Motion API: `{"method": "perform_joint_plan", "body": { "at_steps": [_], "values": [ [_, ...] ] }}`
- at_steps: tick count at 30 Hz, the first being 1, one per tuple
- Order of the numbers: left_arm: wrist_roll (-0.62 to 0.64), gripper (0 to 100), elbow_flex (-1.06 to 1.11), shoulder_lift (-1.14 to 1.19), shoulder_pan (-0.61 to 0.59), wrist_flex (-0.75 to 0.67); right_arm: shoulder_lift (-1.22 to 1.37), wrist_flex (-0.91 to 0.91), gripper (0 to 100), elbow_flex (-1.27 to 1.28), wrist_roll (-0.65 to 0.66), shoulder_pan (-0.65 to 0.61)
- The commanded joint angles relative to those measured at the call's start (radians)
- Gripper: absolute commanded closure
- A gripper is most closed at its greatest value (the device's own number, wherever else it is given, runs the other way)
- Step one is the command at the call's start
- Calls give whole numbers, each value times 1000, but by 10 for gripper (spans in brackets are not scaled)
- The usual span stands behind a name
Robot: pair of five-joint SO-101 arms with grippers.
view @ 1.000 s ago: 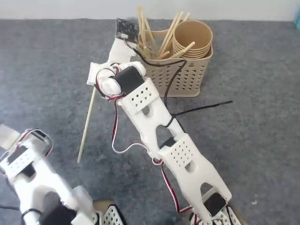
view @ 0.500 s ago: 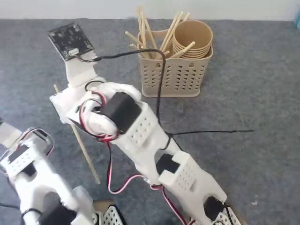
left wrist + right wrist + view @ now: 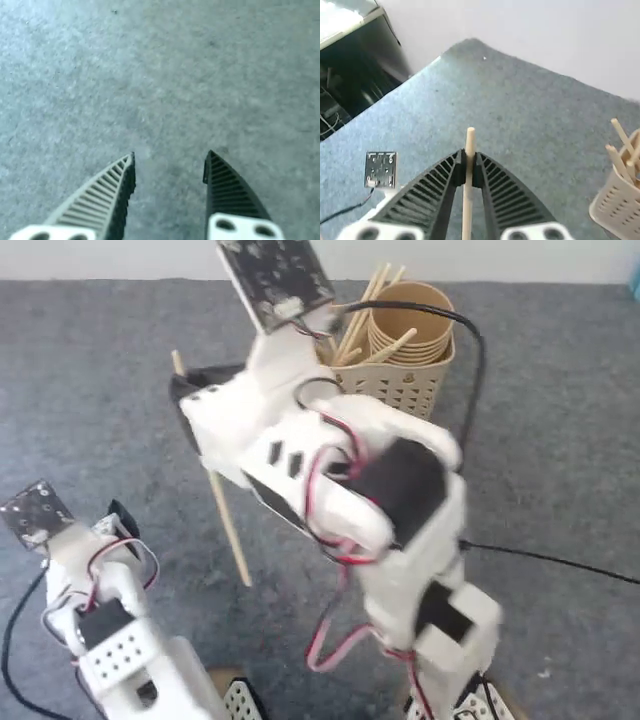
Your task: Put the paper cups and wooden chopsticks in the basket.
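Pale wooden chopstick [image 3: 470, 142], slim and straight, clamped between right fingers [image 3: 436, 185]; left fingers [image 3: 114, 192] partly open

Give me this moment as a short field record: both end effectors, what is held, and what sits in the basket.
left end effector: open, holding nothing, above grey carpet
right end effector: shut on one wooden chopstick
held stick's place: outside the basket, tilted, off to its side
in basket: stacked paper cups and several other chopsticks
left to do: held stick not yet in basket
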Motion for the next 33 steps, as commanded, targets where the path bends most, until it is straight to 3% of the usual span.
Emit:
{"method": "perform_joint_plan", "body": {
  "at_steps": [1, 7, 13, 22, 25, 28, 33],
  "values": [
    [-40, 788, 16, -144, 38, 48, -280, 44, 991, 250, 43, 12],
    [-92, 788, 64, -241, 130, 89, -588, -10, 991, 600, 63, 114],
    [-137, 790, 130, -316, 241, 89, -796, -216, 991, 916, 158, 381],
    [-133, 795, 168, -486, 293, 218, -951, -995, 991, 1451, 175, 536],
    [-133, 867, 163, -522, 292, 253, -958, -1253, 991, 1573, 175, 556],
    [-137, 988, 163, -523, 292, 250, -957, -1434, 991, 1645, 175, 562],
    [-138, 987, 163, -523, 292, 250, -949, -1658, 991, 1706, 103, 568]
  ]
}}
